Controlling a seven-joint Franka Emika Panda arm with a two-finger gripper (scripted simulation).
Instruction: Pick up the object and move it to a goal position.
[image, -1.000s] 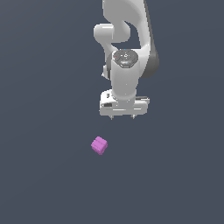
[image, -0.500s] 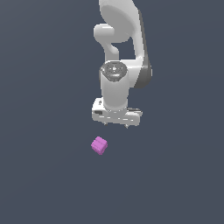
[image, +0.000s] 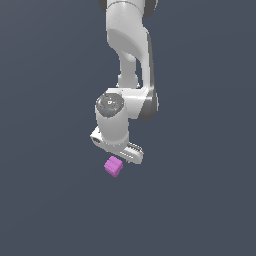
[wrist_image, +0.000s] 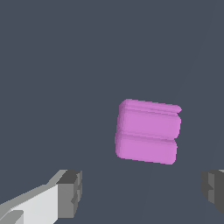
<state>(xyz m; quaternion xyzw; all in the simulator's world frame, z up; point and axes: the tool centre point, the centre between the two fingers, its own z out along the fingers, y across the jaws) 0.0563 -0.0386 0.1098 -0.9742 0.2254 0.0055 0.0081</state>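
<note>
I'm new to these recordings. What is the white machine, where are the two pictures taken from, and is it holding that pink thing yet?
The white machine is a simulated robot arm, rendered by a computer, not filmed. The exterior view looks at the whole scene from off the arm. The wrist view comes from a camera on the arm's wrist, looking down past its tool, whose two fingers show at the picture's edge. A small pink cube lies on a plain dark grey surface. Nothing is held yet: the fingers stand wide apart, and the cube sits clear of them in the wrist view. In the exterior view the tool hangs close above the cube.
</note>
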